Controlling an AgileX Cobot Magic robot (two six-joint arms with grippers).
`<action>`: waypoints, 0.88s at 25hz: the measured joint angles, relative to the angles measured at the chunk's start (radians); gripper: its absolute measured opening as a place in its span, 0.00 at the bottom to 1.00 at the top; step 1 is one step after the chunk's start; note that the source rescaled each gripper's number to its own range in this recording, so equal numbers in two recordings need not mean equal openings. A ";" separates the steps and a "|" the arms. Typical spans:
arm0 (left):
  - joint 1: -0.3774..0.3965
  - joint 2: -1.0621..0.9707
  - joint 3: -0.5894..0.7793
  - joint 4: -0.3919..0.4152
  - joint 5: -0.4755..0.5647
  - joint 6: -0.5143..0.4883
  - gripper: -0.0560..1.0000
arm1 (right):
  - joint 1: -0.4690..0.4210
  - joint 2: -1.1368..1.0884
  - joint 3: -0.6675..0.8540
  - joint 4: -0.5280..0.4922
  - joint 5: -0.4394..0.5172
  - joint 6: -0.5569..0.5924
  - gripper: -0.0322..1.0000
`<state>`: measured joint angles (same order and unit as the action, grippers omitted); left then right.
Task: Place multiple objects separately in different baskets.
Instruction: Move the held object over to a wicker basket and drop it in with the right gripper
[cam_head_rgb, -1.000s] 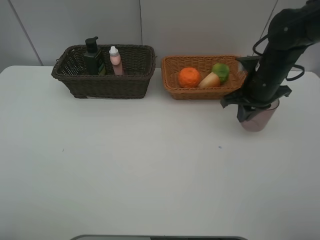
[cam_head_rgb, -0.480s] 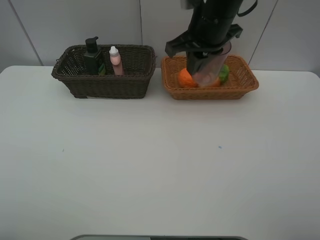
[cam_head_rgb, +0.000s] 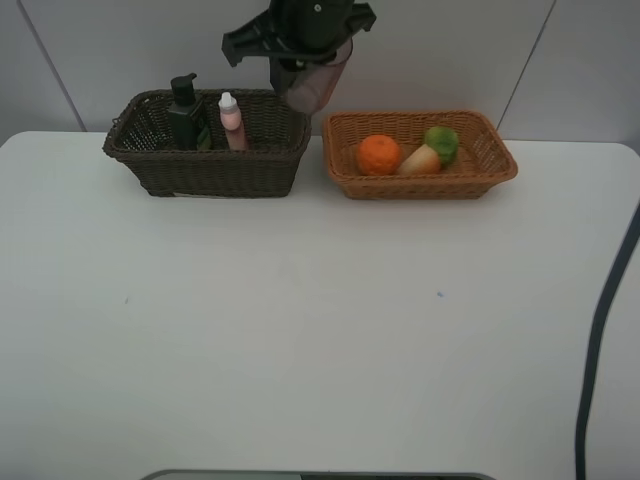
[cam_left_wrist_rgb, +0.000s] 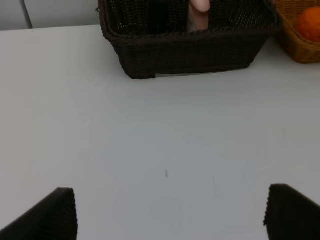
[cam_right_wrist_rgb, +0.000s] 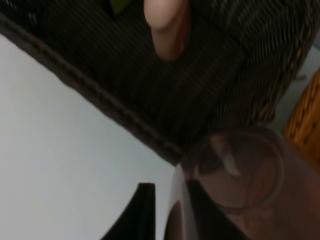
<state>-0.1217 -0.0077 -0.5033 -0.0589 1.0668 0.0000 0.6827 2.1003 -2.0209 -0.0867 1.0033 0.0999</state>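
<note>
Exterior high view: the right end effector (cam_head_rgb: 312, 72) hangs above the right end of the dark brown basket (cam_head_rgb: 208, 160), and it pinches the translucent purple cup (cam_head_rgb: 318, 82) at the rim. The cup is in the air, below the end effector and over the basket's right wall, not yet inside. In this basket, to the left of the end effector, stand the dark green pump bottle (cam_head_rgb: 185, 113) and the pink bottle (cam_head_rgb: 231, 120). The orange-tan basket (cam_head_rgb: 420, 176), to its right, holds 3 fruits: the orange (cam_head_rgb: 378, 154), the peach-like fruit (cam_head_rgb: 420, 159) and the green citrus (cam_head_rgb: 441, 143).

Left wrist view: the left end effector (cam_left_wrist_rgb: 170, 212) is spread wide and holds nothing; only its 2 dark fingertips (cam_left_wrist_rgb: 52, 215) show over the bare table (cam_left_wrist_rgb: 165, 150). The dark basket (cam_left_wrist_rgb: 187, 45) is far ahead of it.

Right wrist view: the cup (cam_right_wrist_rgb: 240, 185) is seen from above, with 1 finger (cam_right_wrist_rgb: 137, 212) outside its wall, so the pinch is on the thin wall at the rim. The dark basket (cam_right_wrist_rgb: 210, 95) lies under it.

My judgement: the cup is light, thin plastic, smooth and a little flexible. A rim pinch can slip or tilt it, so I would lower it gently and upright.
</note>
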 joint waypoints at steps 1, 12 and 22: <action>0.000 0.000 0.000 0.000 0.000 0.000 0.95 | 0.000 0.004 -0.001 0.005 -0.042 0.000 0.03; 0.000 0.000 0.000 0.000 0.000 0.000 0.95 | 0.000 0.138 -0.002 0.049 -0.408 0.000 0.03; 0.000 0.000 0.000 0.000 0.000 0.000 0.95 | 0.000 0.246 -0.002 0.064 -0.524 0.000 0.04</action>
<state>-0.1217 -0.0077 -0.5033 -0.0589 1.0668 0.0000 0.6827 2.3465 -2.0233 -0.0227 0.4796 0.0999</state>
